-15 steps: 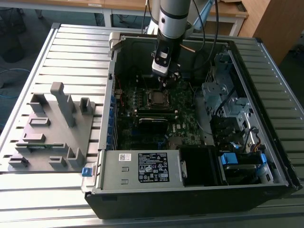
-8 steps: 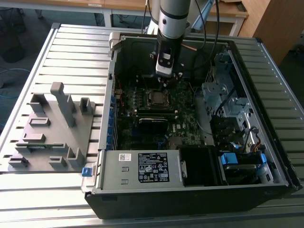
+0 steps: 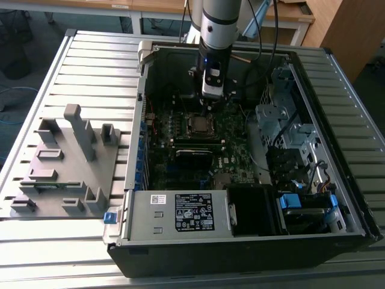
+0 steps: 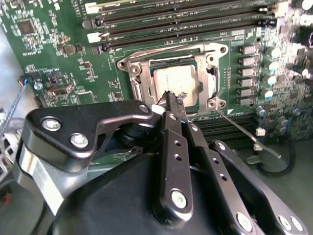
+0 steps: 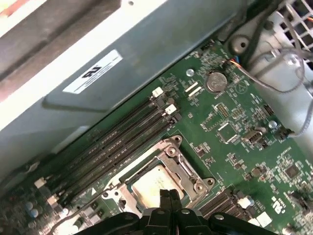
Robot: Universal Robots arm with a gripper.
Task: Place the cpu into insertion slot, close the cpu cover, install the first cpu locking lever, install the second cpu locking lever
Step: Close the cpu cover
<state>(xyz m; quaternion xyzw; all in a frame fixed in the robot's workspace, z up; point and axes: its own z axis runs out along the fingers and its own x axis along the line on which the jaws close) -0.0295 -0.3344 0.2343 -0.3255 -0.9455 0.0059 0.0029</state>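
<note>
The cpu lies flat in the insertion slot on the green board, its dull silver top showing. The cpu cover is down around it, framing the chip. My gripper hangs just over the chip's near edge with its two black fingers pressed together and nothing between them. A thin locking lever sticks out loose from the socket's corner. In the first wrist view the gripper covers part of the cpu and cover. In the exterior view the gripper sits above the cpu.
Long black memory slots run beside the socket. The board lies inside an open computer case with drive cages at the exterior view's right and a power supply in front. A grey fixture plate stands on the table.
</note>
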